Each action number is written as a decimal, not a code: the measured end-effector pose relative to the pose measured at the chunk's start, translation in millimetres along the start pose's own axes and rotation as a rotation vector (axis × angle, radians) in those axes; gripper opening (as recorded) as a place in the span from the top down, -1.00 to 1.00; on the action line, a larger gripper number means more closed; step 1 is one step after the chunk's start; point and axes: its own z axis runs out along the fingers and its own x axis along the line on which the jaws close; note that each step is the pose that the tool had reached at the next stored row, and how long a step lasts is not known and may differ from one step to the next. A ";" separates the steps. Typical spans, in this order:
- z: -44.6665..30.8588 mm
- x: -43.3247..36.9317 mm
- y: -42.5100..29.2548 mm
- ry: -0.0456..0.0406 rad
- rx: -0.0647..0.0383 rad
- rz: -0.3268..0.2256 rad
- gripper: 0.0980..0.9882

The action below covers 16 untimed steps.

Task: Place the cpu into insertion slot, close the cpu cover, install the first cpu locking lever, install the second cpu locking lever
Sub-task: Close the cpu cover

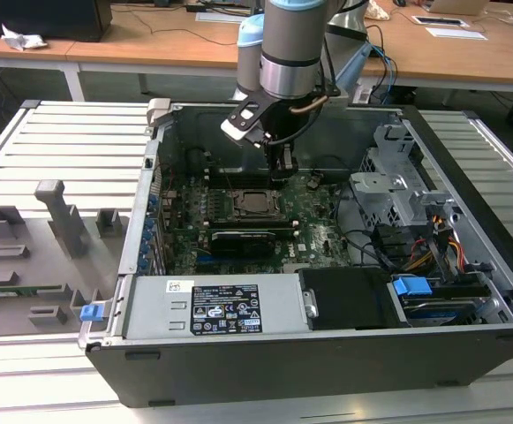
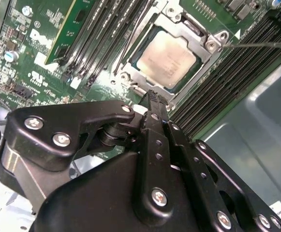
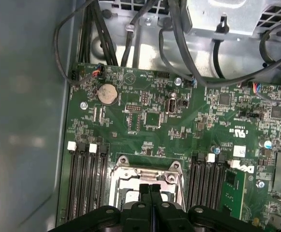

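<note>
Wooden desks (image 1: 150, 44) run along the back of the room. In front of them, a slatted metal worktop (image 1: 71, 141) carries an open case (image 1: 327, 362).

The arm (image 1: 291, 44) reaches down into the case. Its tool (image 1: 282, 172) hangs just over one edge of the slot (image 1: 236, 205), on the side towards the exterior view's right. In the first wrist view the tool (image 3: 151, 187) has its two black fingers pressed flat together with nothing between them. In the second wrist view its tip (image 2: 152, 94) sits just beside the slot's rim; whether it touches the rim cannot be told.

The cpu (image 2: 168, 58) lies flat in the slot, its silver-grey top showing through the window of the cover (image 2: 186, 29). The cover is folded down around the cpu. A thin wire lever (image 2: 261, 44) runs from one corner of the cover out over the memory slots (image 2: 227, 72); whether it is latched cannot be told. Memory slots (image 3: 87, 179) flank the slot on two opposite sides.

Further from the slot on the green board (image 3: 150, 140) sits a coin cell (image 3: 107, 93), with dark cables (image 3: 96, 34) beyond it. In the exterior view a long black card (image 1: 247, 238) lies just beside the slot on the near side. Past the card, a grey supply box (image 1: 212, 309) stands against the case's front wall. Outside the case, well away from the slot to the exterior view's left, grey fixtures (image 1: 62, 221) stand on the worktop.
</note>
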 end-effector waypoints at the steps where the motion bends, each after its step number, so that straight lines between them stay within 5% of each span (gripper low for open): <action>1: 0.3 0.1 -1.6 -0.0002 0.000 0.000 0.98; 11: 0.3 2.1 -21.8 -0.0001 0.000 0.000 0.98; 16: 0.2 2.5 -26.0 -0.0001 0.000 0.000 0.98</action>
